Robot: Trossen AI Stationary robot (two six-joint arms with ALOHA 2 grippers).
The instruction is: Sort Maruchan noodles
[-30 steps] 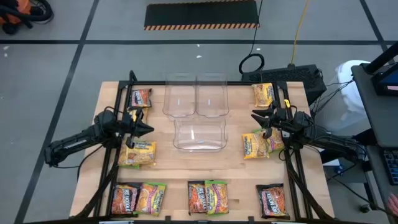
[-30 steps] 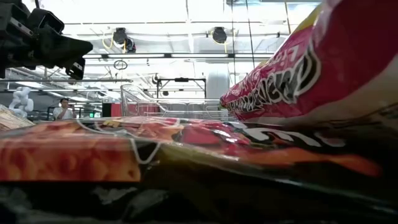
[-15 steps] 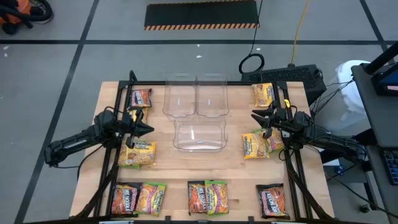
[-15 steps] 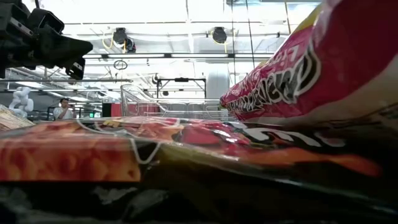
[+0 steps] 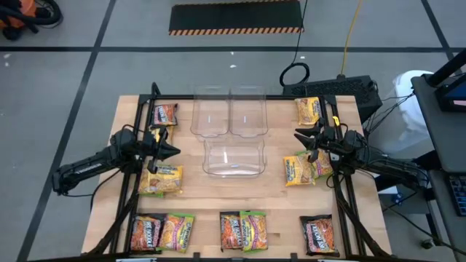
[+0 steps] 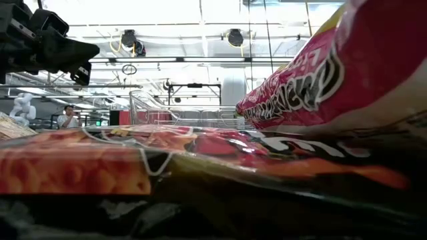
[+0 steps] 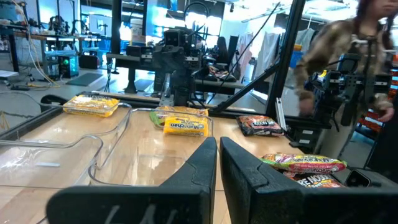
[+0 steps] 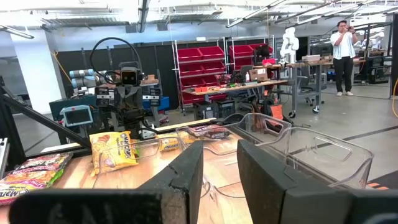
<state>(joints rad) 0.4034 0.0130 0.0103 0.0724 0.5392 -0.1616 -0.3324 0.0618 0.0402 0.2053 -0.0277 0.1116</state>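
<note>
Dozen flat crinkly plastic packets (image 5: 162, 180), three clear rounded bins (image 5: 232, 157)

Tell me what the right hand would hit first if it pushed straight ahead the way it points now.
Probably the clear bins: the right hand aims across the table at the nearest one's wall. Its height over the table is unclear, so it might pass above the rim.

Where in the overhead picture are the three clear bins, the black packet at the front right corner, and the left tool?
clear bins (image 5: 233, 158), high view, floor of the nearest bin
black packet (image 5: 318, 234), high view, middle of wrapper
left tool (image 5: 173, 151), high view, between fingertips
</note>
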